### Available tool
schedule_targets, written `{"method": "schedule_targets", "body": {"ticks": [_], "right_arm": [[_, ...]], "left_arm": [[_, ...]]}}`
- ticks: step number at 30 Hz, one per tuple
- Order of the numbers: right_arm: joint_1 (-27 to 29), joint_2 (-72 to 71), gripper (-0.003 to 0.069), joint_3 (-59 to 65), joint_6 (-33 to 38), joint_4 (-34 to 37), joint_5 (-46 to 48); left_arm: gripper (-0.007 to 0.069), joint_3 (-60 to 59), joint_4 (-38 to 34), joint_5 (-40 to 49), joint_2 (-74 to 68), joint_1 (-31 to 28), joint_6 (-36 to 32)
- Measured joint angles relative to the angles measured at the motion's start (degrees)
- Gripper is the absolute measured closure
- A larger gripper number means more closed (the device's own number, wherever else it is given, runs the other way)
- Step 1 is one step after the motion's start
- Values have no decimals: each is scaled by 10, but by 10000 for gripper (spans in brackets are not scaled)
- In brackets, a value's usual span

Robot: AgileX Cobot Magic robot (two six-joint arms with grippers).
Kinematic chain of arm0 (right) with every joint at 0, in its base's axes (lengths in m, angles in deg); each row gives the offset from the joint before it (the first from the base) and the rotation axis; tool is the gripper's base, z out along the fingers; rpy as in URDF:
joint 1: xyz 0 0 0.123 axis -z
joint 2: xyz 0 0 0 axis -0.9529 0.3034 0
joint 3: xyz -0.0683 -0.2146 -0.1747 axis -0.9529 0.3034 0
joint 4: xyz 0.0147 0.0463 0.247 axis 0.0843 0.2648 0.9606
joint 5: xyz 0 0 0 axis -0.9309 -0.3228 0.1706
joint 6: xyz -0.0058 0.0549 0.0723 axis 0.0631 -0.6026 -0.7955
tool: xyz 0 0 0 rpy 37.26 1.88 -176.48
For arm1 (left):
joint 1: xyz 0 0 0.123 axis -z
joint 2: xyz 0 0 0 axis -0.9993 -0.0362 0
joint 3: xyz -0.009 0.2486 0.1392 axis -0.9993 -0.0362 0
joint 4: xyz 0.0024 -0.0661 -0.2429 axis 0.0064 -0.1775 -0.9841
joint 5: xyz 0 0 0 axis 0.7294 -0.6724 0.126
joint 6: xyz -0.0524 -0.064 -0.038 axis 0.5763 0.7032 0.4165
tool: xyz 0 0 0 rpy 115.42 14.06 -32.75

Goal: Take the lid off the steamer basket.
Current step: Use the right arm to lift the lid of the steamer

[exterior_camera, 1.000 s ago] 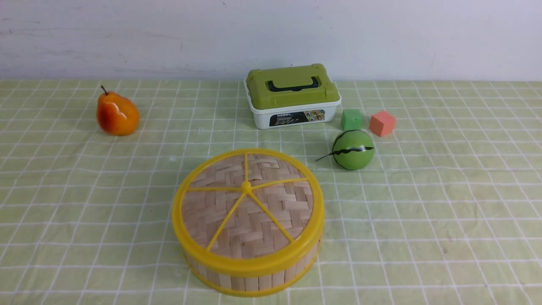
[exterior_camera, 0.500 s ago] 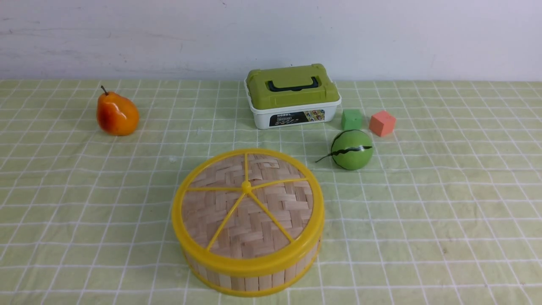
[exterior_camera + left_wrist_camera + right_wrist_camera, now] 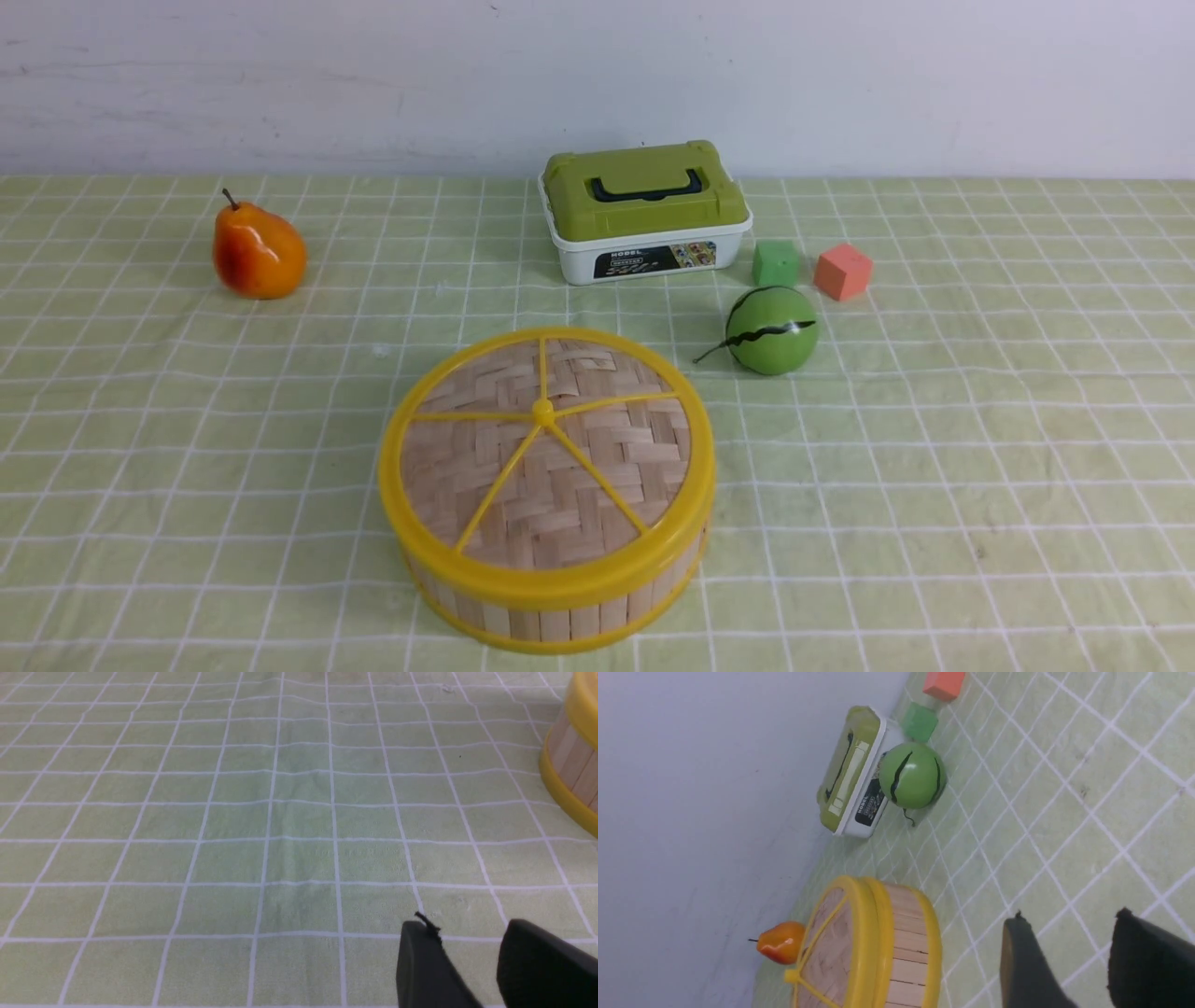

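The lid (image 3: 546,457), a woven tan bamboo disc with a yellow rim, spokes and centre knob, sits closed on the steamer basket (image 3: 551,611) at the table's front centre. The basket's slatted wall also shows at the edge of the left wrist view (image 3: 572,763) and in the right wrist view (image 3: 903,952), with the lid (image 3: 831,947) on it. My left gripper (image 3: 467,933) is open and empty over bare cloth beside the basket. My right gripper (image 3: 1069,924) is open and empty over the cloth, apart from the basket. Neither gripper shows in the front view.
A white box with an olive-green lid (image 3: 644,210) stands at the back centre. A green cube (image 3: 776,262), an orange cube (image 3: 843,271) and a green striped ball (image 3: 772,329) lie right of it. An orange pear (image 3: 258,250) sits at the back left.
The green striped ball has rolled slightly to the left. The lid and basket have not moved.
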State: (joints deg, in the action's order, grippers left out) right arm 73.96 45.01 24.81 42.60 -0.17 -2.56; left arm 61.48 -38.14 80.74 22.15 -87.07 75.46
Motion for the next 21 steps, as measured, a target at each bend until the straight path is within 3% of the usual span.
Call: {"method": "schedule_targets", "body": {"ticks": [6,8,12,14,15,16,21], "right_arm": [[0,0,418,0,35,-37,-46],[0,1,429,-27,76,-64,-32],[0,64,508,-140,150,-156,73],[0,184,622,-280,205,-235,202],[0,192,634,-291,215,-245,222],[0,271,666,-383,261,-276,291],[-9,406,680,-558,374,-273,399]], "left_arm": [[386,0,0,0,0,0,0],[386,0,0,0,0,0,0],[386,0,0,0,0,0,0],[386,0,0,0,0,0,0],[386,0,0,0,0,0,0],[386,0,0,0,0,0,0],[386,0,0,0,0,0,0]]}}
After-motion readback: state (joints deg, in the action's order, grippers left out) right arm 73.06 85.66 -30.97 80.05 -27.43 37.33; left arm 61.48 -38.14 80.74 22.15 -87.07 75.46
